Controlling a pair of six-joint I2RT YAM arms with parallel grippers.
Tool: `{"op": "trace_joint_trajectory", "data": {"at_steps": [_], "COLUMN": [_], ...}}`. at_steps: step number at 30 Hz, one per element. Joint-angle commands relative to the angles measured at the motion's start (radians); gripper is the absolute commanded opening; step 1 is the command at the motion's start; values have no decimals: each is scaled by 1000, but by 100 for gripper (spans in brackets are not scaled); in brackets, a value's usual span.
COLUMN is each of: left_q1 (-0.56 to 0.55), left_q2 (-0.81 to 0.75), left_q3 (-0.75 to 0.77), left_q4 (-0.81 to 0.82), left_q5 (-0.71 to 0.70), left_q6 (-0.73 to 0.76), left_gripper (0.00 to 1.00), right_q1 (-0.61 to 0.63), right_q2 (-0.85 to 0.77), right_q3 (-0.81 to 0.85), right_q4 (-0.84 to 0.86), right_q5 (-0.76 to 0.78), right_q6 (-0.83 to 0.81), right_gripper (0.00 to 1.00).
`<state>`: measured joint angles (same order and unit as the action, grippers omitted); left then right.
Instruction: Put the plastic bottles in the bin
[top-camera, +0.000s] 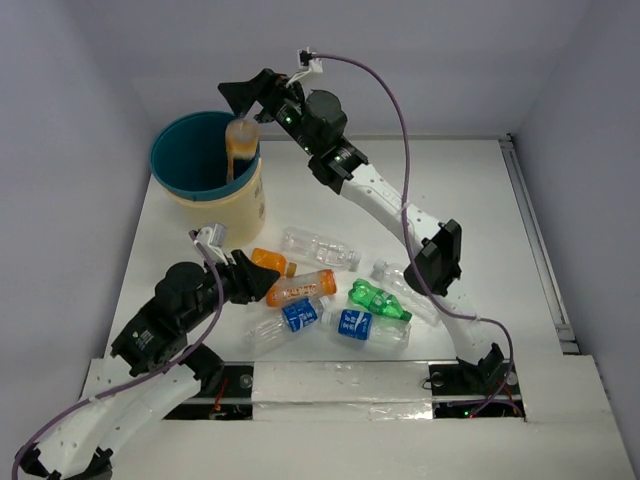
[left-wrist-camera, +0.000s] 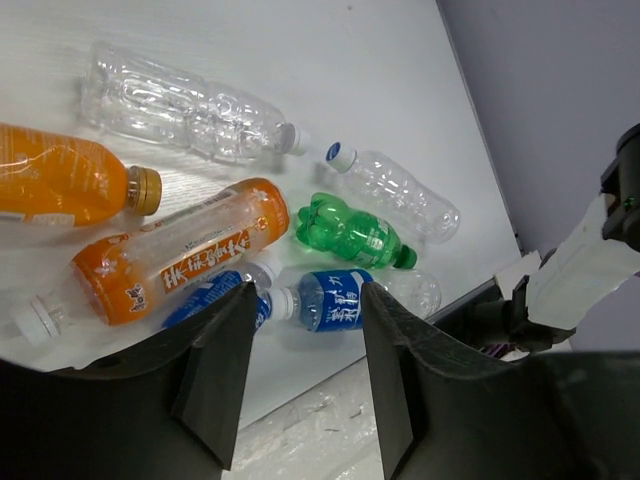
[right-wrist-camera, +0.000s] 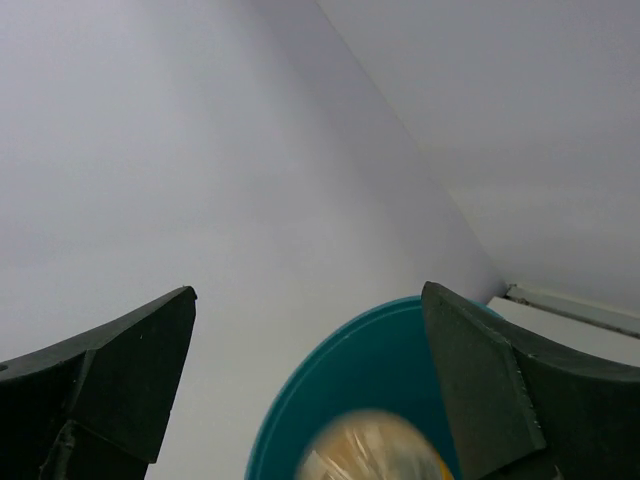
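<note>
Seven small plastic bottles (top-camera: 378, 302) lie clustered on the white tabletop (top-camera: 480, 200).
Right end effector (top-camera: 250, 103) gapes wide just above an orange plastic bottle (top-camera: 242, 150) dropping upright into the round teal-and-cream bin (top-camera: 235, 205); left end effector (left-wrist-camera: 305, 300), jaws partly apart and empty, hovers over the cluster.

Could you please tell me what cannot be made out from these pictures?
- Bin bottom, top view: hidden by its near wall and the upright bottle in its mouth.
- That bottle, right wrist view: blurred, cut off by the bottom edge.
- One blue-label bottle, left wrist view: partly behind a finger of the left gripper.
</note>
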<state>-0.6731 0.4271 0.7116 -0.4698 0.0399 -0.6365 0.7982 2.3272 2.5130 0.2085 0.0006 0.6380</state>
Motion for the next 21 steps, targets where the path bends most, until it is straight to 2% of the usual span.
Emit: {"op": "trace_joint_trajectory", "data": {"at_steps": [1,6,7,8,9,10,11,12,13,14,16,17,18,21], "left_q1": [-5,-5,-5,-5,-5,-5,-5,-5,-5,-14,-23,-38,-49,-127], "left_q2": [47,163,186,228,248,268,306,324,349,395,450,478,537,643], "left_q3": [35,55,60,69,75,81,98,107,120,147,175,189,212,236], "left_q4": [7,23,26,31,30,28,25,8,-3,-16,-55,-73,-104,-153], "left_q5": [12,57,67,87,92,98,98,97,97,97,104,103,85,34], "left_q6": [6,67,75,93,103,113,127,141,173,190,245,264,274,288], "left_gripper": [43,46,46,46,46,46,46,46,46,46,46,47,47,47], "right_q1": [13,13,13,13,13,13,13,13,1,1,-8,-8,-8,-8], "right_q2": [-112,-241,-273,-360,-414,-472,-597,-661,-722,-844,-961,-1017,-1122,-1265], "right_q3": [-19,-147,-225,-282,-430,-516,-601,-684,-760,-908,-1047,-1173,-1230,-1415], "right_q4": [28,-12,-20,-26,-23,-17,-6,-9,-17,-32,-47,-63,-69,-96], "right_q5": [9,9,9,9,15,24,35,61,74,84,105,119,137,195], "right_q6": [-84,-156,-193,-213,-251,-270,-290,-305,-322,-327,-334,-334,-333,-317], "right_gripper": [100,100,98,89,79,65,31,19,11,5,5,6,8,15]}}
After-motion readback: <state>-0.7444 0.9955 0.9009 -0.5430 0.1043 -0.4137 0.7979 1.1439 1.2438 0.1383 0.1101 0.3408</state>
